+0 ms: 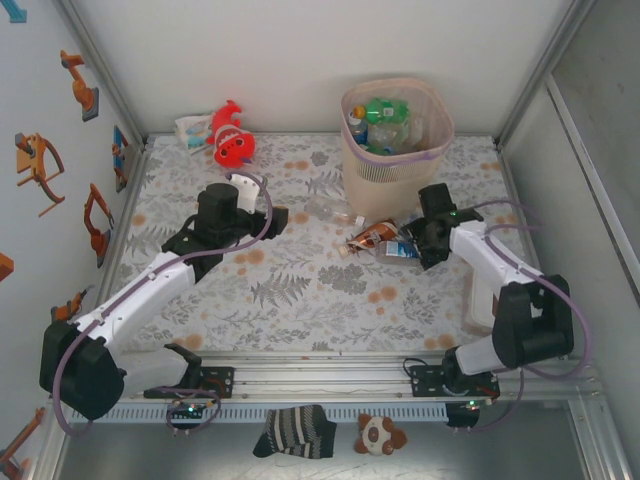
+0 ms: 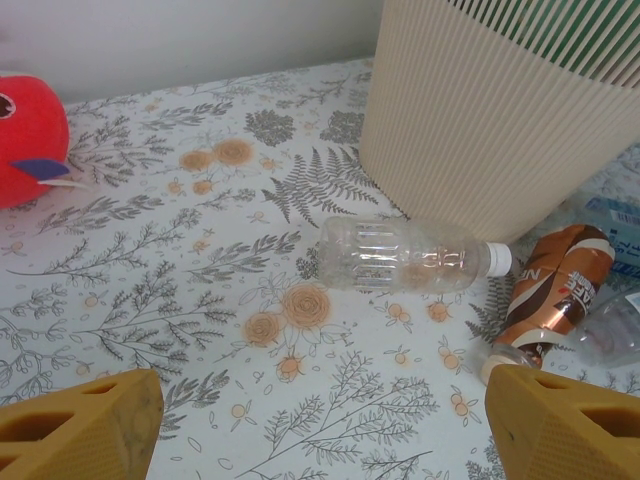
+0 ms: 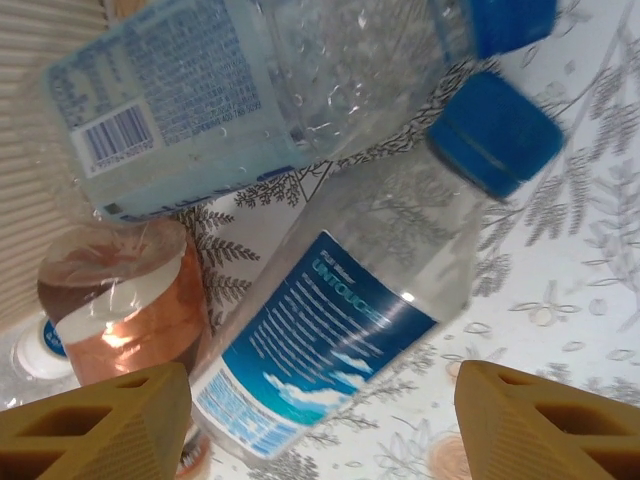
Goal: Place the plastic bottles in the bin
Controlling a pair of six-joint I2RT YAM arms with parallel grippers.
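Note:
The beige bin stands at the back of the table with green and clear plastic bottles inside. Three plastic bottles lie in front of it: a clear one with a white cap, a crushed brown one, and a clear one with a blue label and blue cap. Another clear bottle with a pale label lies beyond it. My right gripper is open, and the blue-label bottle's base lies between its fingers. My left gripper is open and empty, short of the clear bottle.
A red fish plush lies at the back left near a small white packet. A striped sock and a small plush lie below the front rail. Walls close in the table on both sides.

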